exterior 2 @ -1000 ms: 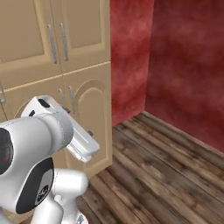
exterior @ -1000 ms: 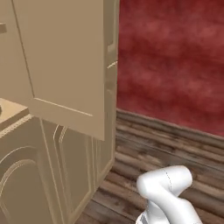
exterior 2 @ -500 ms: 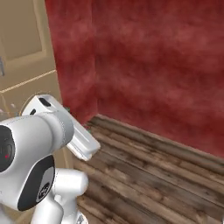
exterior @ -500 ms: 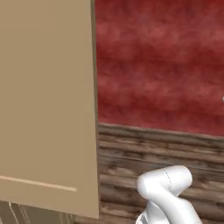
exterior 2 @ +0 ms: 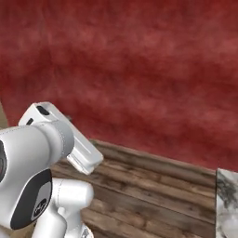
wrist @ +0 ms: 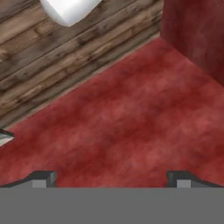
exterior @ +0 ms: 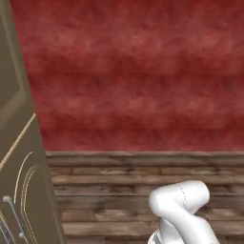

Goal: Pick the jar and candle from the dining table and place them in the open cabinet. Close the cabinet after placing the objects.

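Facing: red wall (wrist: 131,127), wood floor (wrist: 65,48) beyond
Hand (wrist: 111,178): fingers spread wide, nothing between
Cabinet (exterior: 19,190): off to one side
Desk (exterior 2: 228,195): corner only, far side

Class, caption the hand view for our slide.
Open hand, holding nothing, faces a red wall beside wooden floorboards.

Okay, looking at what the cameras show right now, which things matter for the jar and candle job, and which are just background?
Job: cabinet; dining table corner; gripper, open and empty.
Background: red wall; wooden floor.
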Available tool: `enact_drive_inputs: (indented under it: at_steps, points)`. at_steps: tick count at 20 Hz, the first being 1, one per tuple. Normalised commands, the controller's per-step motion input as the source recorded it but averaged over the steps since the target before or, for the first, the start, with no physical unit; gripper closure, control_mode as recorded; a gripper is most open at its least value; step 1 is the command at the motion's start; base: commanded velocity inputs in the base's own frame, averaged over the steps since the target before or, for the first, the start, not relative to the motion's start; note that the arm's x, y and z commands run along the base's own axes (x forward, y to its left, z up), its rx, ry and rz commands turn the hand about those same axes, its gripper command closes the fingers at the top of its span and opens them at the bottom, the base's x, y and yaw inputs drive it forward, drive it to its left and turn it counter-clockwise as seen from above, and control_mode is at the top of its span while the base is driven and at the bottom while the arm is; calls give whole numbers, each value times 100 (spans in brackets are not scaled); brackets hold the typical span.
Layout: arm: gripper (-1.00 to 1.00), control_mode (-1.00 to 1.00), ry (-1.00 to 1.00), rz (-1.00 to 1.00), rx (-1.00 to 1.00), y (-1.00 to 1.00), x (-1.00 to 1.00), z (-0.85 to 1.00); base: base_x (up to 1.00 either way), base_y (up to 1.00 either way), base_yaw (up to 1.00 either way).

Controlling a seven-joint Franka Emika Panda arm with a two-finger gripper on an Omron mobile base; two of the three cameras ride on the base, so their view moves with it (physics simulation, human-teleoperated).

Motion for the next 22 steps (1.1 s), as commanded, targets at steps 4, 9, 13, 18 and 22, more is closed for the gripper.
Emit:
enact_drive_inputs:
  at_steps: [4, 9, 13, 18, 22]
  points:
    - [-100, 100, 0, 0, 0, 0, 0, 0, 98, -29, -25]
    - [-100, 100, 0, 0, 0, 0, 0, 0, 90, -31, -26]
    - [-100, 100, 0, 0, 0, 0, 0, 0, 58, -29, -38]
    - [-100, 100, 0, 0, 0, 0, 0, 0, 5, -11, -58]
    - [-100, 100, 0, 0, 0, 0, 0, 0, 3, 0, -65]
